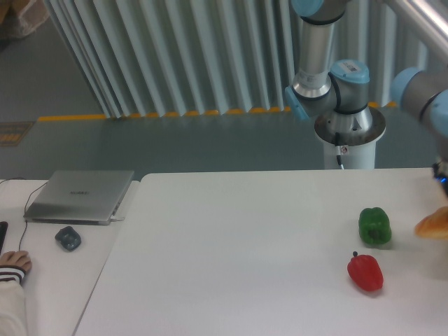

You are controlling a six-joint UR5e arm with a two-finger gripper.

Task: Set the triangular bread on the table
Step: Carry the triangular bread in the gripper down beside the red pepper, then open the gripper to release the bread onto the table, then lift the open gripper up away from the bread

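Although the end effector itself was cut off by the right edge, so that its state could not be told, the triangular bread (pixel 434 225) was seen just below the wrist there, apparently carried above the table (pixel 245 252). Open table lay to its left. Nearest were found a green pepper (pixel 374 226) and, nearer the camera, a red pepper (pixel 366 273), both to be avoided.

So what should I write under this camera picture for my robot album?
Robot arm brings bread in over the white table, beside a green pepper and a red pepper.
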